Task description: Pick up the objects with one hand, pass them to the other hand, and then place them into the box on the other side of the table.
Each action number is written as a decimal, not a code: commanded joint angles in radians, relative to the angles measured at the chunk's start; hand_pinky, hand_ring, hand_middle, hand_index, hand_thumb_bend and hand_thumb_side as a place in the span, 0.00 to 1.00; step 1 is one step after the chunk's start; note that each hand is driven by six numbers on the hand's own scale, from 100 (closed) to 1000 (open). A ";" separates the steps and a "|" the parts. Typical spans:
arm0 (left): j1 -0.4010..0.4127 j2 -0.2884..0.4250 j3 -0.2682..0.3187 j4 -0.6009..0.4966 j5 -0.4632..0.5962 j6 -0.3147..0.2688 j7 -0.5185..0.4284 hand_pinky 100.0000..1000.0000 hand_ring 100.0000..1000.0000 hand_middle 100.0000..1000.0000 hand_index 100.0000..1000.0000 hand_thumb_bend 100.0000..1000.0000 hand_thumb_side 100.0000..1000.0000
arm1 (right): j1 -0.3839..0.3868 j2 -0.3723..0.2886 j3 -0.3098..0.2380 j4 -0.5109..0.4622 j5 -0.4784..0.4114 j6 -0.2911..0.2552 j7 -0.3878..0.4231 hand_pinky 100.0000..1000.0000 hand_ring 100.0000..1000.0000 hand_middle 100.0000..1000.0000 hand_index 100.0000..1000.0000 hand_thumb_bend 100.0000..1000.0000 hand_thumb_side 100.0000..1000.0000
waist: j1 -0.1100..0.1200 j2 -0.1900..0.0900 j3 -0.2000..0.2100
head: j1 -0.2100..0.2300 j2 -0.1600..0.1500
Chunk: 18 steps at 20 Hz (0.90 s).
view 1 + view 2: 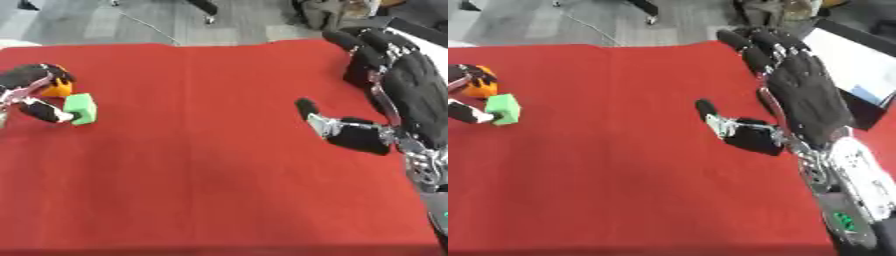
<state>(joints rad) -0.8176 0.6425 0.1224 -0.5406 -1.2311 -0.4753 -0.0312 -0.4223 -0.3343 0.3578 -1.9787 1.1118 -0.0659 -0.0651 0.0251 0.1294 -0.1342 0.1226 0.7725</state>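
Green block [80, 108] touching L hand [35, 95]; R hand [798, 95] well apart.

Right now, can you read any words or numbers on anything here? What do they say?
No words or numbers can be read anywhere.
Green block: plain, no print shows.
Orange object under the left hand: no label shows.
Right hand: no writing shows.
Small green mark on the right arm: too blurred to read.
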 commanded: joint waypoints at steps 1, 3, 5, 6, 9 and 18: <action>-0.020 0.027 0.006 0.010 -0.016 0.014 -0.012 0.73 0.63 0.62 0.79 0.39 0.25 | -0.013 -0.002 -0.004 -0.021 -0.008 0.002 -0.007 0.71 0.78 0.73 0.88 0.29 0.43 | 0.003 -0.008 -0.005 | 0.009 -0.003; -0.019 0.025 0.006 0.019 -0.018 0.007 -0.031 0.70 0.56 0.54 0.71 0.32 0.18 | -0.012 -0.002 -0.004 -0.021 -0.009 0.003 -0.009 0.71 0.78 0.73 0.88 0.29 0.44 | 0.004 -0.007 -0.008 | 0.011 -0.003; -0.016 0.024 0.010 0.017 -0.006 0.000 -0.039 0.68 0.50 0.46 0.63 0.25 0.12 | -0.011 -0.003 -0.005 -0.021 -0.009 0.005 -0.009 0.71 0.78 0.73 0.88 0.29 0.44 | 0.004 -0.008 -0.008 | 0.010 -0.003; -0.014 0.024 0.011 0.016 0.004 -0.005 -0.043 0.67 0.50 0.45 0.62 0.23 0.12 | -0.011 -0.004 -0.005 -0.021 -0.009 0.006 -0.009 0.71 0.78 0.73 0.88 0.29 0.44 | 0.004 -0.008 -0.008 | 0.009 -0.003; -0.010 0.028 0.013 -0.001 0.045 -0.028 -0.061 0.66 0.48 0.42 0.59 0.19 0.11 | -0.011 -0.008 -0.005 -0.021 -0.010 0.007 -0.007 0.71 0.78 0.73 0.88 0.28 0.45 | 0.004 -0.012 -0.004 | 0.006 -0.003; 0.090 0.085 -0.084 -0.335 0.703 -0.217 -0.288 0.68 0.46 0.41 0.55 0.00 0.28 | -0.123 -0.083 0.071 -0.021 -0.053 -0.074 0.116 0.78 0.80 0.78 0.92 0.30 0.40 | 0.019 -0.036 0.056 | -0.056 -0.003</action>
<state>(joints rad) -0.7156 0.6809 0.0578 -0.8132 -0.6388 -0.6692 -0.2773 -0.5279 -0.3913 0.4211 -1.9788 1.0703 -0.1261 0.0301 0.0449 0.1109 -0.0739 0.0762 0.7726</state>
